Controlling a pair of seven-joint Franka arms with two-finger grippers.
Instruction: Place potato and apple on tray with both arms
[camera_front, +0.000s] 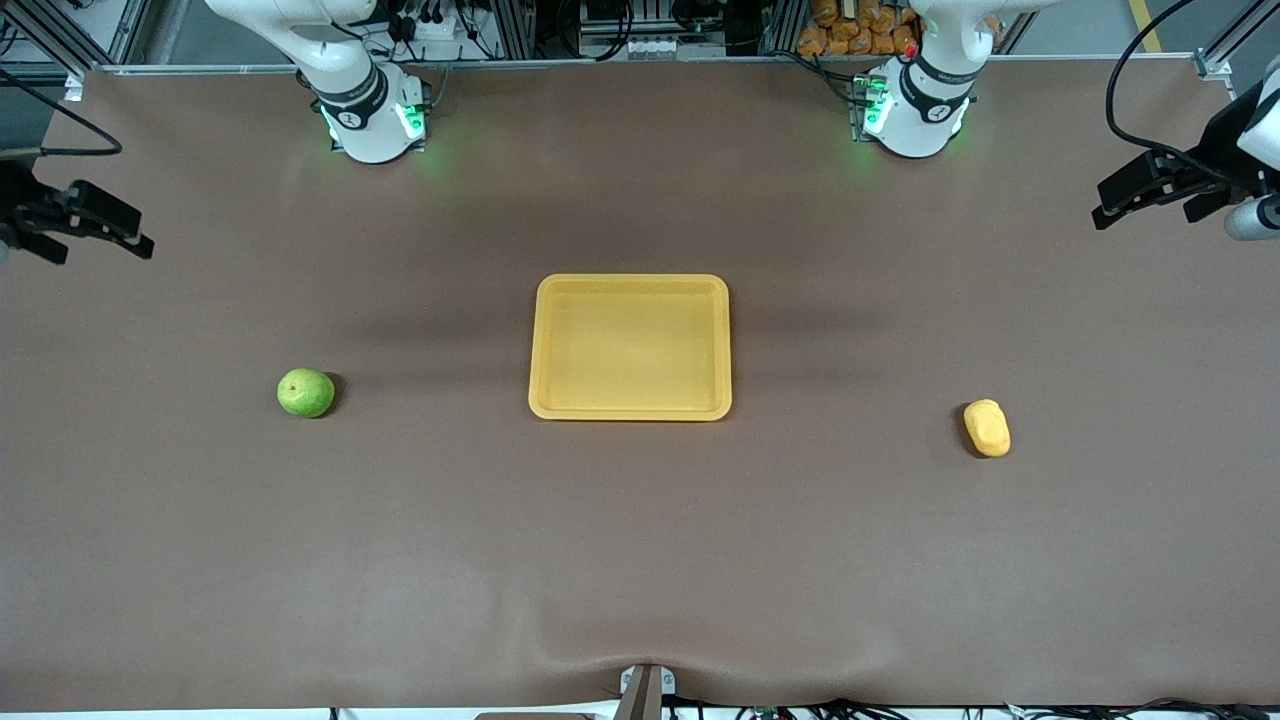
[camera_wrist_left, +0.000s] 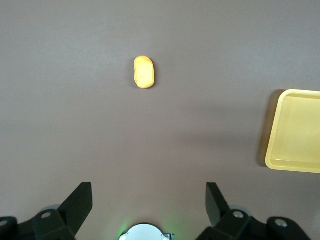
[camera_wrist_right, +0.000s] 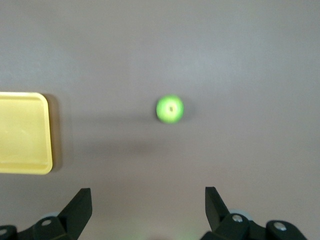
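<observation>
The yellow-orange tray (camera_front: 630, 350) lies empty at the table's middle. The green apple (camera_front: 305, 392) sits on the mat toward the right arm's end, slightly nearer the front camera than the tray's middle. The yellow potato (camera_front: 987, 427) lies toward the left arm's end. My right gripper (camera_front: 95, 235) is open and empty, high over the table's edge at its end. My left gripper (camera_front: 1115, 200) is open and empty, high at its own end. The left wrist view shows the left gripper (camera_wrist_left: 148, 200), potato (camera_wrist_left: 144, 72) and tray (camera_wrist_left: 295, 131). The right wrist view shows the right gripper (camera_wrist_right: 148, 200), apple (camera_wrist_right: 170, 109) and tray (camera_wrist_right: 22, 132).
A brown mat (camera_front: 640, 560) covers the whole table. The two arm bases (camera_front: 375, 120) (camera_front: 915, 115) stand with green lights along the edge farthest from the front camera. A small metal bracket (camera_front: 645, 690) sits at the table's nearest edge.
</observation>
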